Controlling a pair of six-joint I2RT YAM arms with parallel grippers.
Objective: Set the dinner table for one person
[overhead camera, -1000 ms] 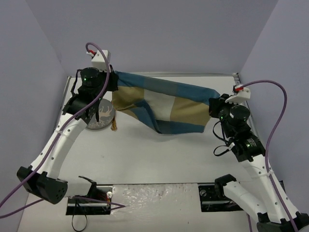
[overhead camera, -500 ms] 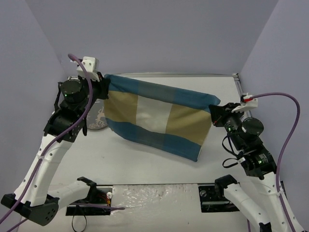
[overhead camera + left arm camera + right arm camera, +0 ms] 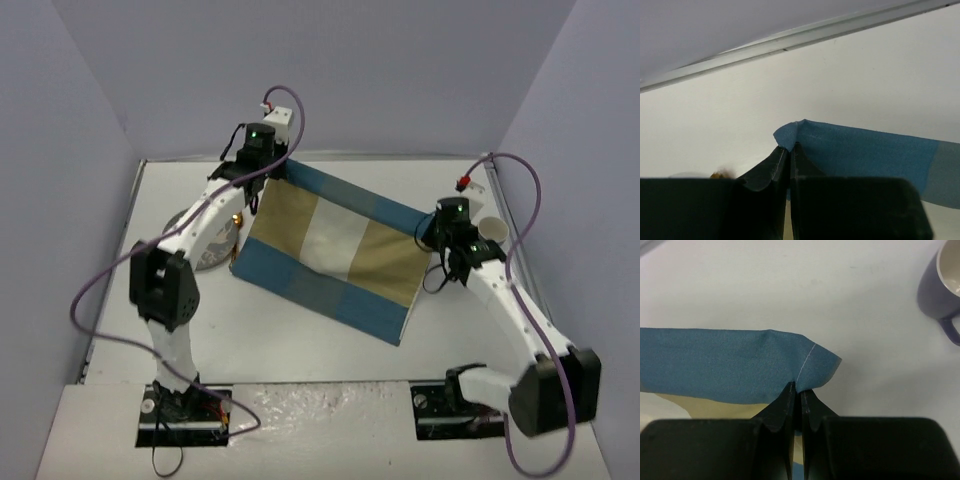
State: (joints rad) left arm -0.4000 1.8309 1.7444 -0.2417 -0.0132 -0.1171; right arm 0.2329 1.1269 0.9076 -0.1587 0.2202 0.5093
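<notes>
The blue-and-tan striped placemat [image 3: 330, 250] is stretched over the middle of the white dinner table [image 3: 300, 345], its far edge held up in the air. My left gripper [image 3: 277, 168] is shut on its far left corner [image 3: 790, 136]. My right gripper [image 3: 430, 222] is shut on its far right corner [image 3: 812, 365]. Both held corners are still well above the table. The cloth runs slanted, its near right corner towards the front.
A grey plate [image 3: 205, 245] with a gold utensil [image 3: 236, 218] beside it sits left of the mat, partly under my left arm. A purple mug [image 3: 490, 230] stands right of my right gripper, also in the right wrist view [image 3: 945, 277]. The back wall is close behind.
Both arms have reached forward and down. The placemat, hanging stretched in the air before, is now lower over the table, with both corners still gripped and held up.
</notes>
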